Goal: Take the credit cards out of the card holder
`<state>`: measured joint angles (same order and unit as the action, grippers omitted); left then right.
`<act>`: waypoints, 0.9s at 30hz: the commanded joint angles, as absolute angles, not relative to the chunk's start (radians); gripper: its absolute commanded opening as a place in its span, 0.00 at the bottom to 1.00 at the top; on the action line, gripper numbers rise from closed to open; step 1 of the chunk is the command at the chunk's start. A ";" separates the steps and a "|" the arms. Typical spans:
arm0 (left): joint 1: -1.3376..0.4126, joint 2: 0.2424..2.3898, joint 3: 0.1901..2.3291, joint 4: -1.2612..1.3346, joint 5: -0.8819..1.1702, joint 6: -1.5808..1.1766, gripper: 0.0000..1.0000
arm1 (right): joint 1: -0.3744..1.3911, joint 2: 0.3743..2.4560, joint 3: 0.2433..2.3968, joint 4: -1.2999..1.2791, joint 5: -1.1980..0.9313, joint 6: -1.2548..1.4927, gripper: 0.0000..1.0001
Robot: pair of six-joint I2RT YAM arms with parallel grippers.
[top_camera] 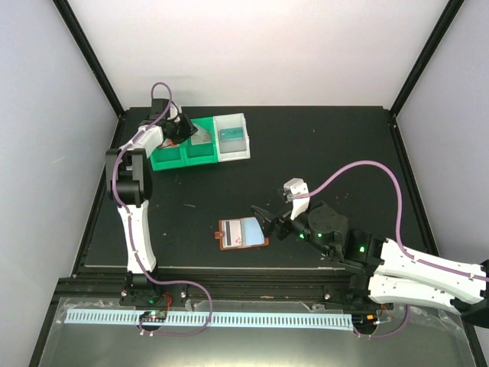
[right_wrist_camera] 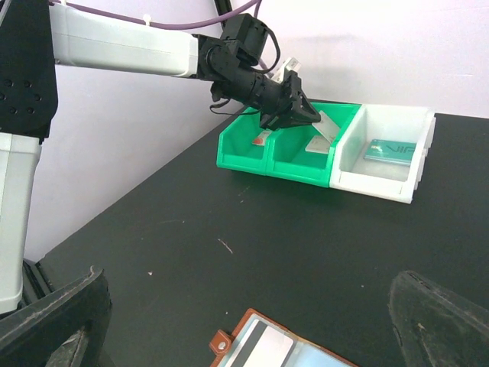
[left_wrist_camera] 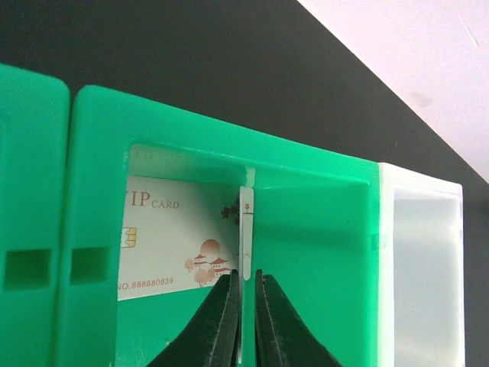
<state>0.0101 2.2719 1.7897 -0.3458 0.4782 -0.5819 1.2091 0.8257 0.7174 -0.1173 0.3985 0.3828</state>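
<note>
Thin white card point(left_wrist_camera: 246, 222) being gripped by left gripper point(left_wrist_camera: 244, 277) in green plastic bin point(left_wrist_camera: 306, 172); right gripper point(right_wrist_camera: 246, 290) being held open; brown leather card holder point(top_camera: 243, 233) apparently not yet emptied.

**Card holder** point(top_camera: 244, 232): brown, flat, lying open and face-up, well apart from the white bin point(top_camera: 234, 155), on the side toward the arm bases. I see a striped card point(right_wrist_camera: 263, 345) tucked in its pale blue pocket.

**Teal card** point(right_wrist_camera: 390, 150): flat inside the white bin.

**VIP card** point(left_wrist_camera: 176, 245): white, in the green compartment point(left_wrist_camera: 229, 153) just beside the white bin.

**Grey card** point(left_wrist_camera: 246, 222): same compartment, on edge and leaning, between the narrowly parted fingers of the left gripper point(left_wrist_camera: 246, 277).

**Red-marked card** point(right_wrist_camera: 260, 140): in the next green compartment out, too small to read.
</note>
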 commanded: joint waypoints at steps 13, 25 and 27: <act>-0.001 2.279 1.883 -0.389 0.475 -0.547 0.25 | 1.205 0.821 0.743 -0.120 0.426 0.357 1.00; -0.001 2.266 1.910 -0.434 0.470 -0.532 0.40 | 1.206 0.827 0.740 -0.116 0.417 0.365 1.00; -0.002 2.254 1.913 -0.447 0.471 -0.525 0.44 | 1.206 0.827 0.742 -0.120 0.421 0.374 1.00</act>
